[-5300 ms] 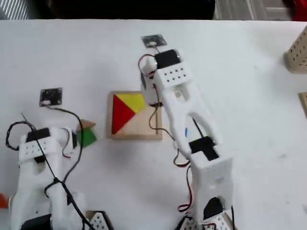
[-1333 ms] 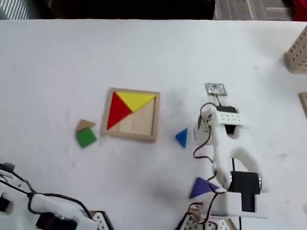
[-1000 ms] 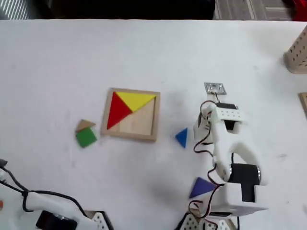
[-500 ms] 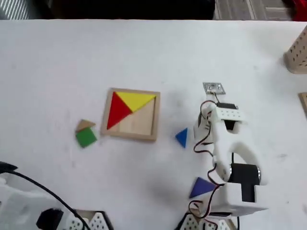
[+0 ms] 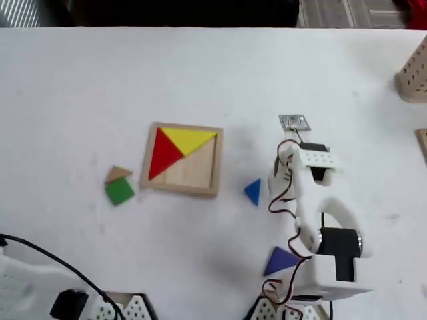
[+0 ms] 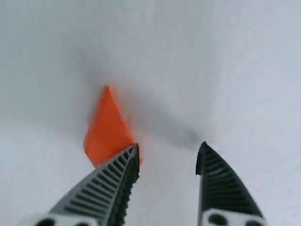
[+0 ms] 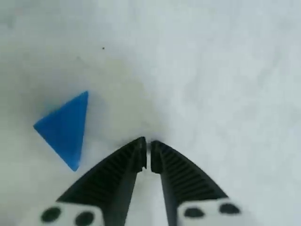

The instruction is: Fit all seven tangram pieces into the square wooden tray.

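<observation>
- Near the middle of the table point(image 5: 100, 80), a little toward its left edge, lay the tray point(image 5: 198, 171), square to no edge but turned slightly.
- Inside it sat a red triangle point(image 5: 163, 157) along the left wall and a yellow triangle point(image 5: 189, 139) along the far wall. The two met on a slanted seam, and the near-right half showed bare wood.
- Just beside the tray, toward the left edge, a green square point(image 5: 120, 192) lay with a tan triangle point(image 5: 118, 175) touching its far side. Both were apart from the tray.
- Between the tray and the right arm point(image 5: 313, 200) lay a small blue triangle point(image 5: 253, 191), flat on the table and clear of the tray's rim.
- The right gripper point(image 7: 146, 141) pointed down at bare table just beside that triangle. Its jaws were all but closed, with only a thin slit between the tips and nothing in them.
- Close to the near edge, against the right arm's base, lay a purple piece point(image 5: 279, 261), partly covered by the arm.
- At the near-left corner stood the left arm point(image 5: 27, 287), folded low.
- The left gripper point(image 6: 168, 147) hung over the table with its jaws partly open and empty. An orange piece point(image 6: 107, 127) lay flat outside them, and one fingertip overlapped its edge. Whether they touched could not be told.
- At the right edge, toward the far corner, stood a pale wooden block point(image 5: 413, 73).
</observation>
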`<state>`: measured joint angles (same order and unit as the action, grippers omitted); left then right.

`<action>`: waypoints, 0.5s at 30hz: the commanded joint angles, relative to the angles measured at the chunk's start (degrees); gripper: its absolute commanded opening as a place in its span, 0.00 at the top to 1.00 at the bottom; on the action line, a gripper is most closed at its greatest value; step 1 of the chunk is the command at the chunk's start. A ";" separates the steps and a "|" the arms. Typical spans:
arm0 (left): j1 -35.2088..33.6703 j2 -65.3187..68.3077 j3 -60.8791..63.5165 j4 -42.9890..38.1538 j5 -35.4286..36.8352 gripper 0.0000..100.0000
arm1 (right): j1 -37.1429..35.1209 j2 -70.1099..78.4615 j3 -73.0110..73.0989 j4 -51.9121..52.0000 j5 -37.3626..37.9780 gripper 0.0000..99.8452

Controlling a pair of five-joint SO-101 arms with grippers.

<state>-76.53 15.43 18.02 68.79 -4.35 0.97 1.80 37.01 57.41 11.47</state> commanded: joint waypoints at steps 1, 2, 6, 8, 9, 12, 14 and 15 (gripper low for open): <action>-0.31 0.22 0.18 -5.89 -0.79 0.79 | -1.10 -0.22 -2.29 -0.84 0.70 0.96; -0.31 0.13 -0.97 -5.98 -0.79 0.79 | -1.10 -0.22 -2.29 -0.84 0.70 0.96; -0.40 -0.22 -6.24 -5.63 -0.79 0.83 | -1.01 -0.22 -2.29 -0.84 0.70 0.96; -0.40 -0.57 -9.05 -3.69 -2.90 0.87 | -1.01 -0.22 -2.29 -0.84 0.70 0.96; -0.40 -0.92 -10.46 -2.20 -5.19 0.89 | -1.01 -0.22 -2.29 -0.84 0.70 0.96; -0.40 -2.51 -14.15 2.55 -9.23 0.88 | -1.01 -0.22 -2.29 -0.84 0.70 0.96; -0.48 -3.65 -15.82 5.36 -9.49 0.86 | -1.01 -0.22 -2.29 -0.84 0.70 0.96; -0.48 -4.26 -16.18 6.86 -9.58 0.85 | -1.01 -0.22 -2.29 -0.84 0.70 0.96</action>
<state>-76.70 15.69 6.77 70.64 -12.44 0.62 1.80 37.01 57.41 11.47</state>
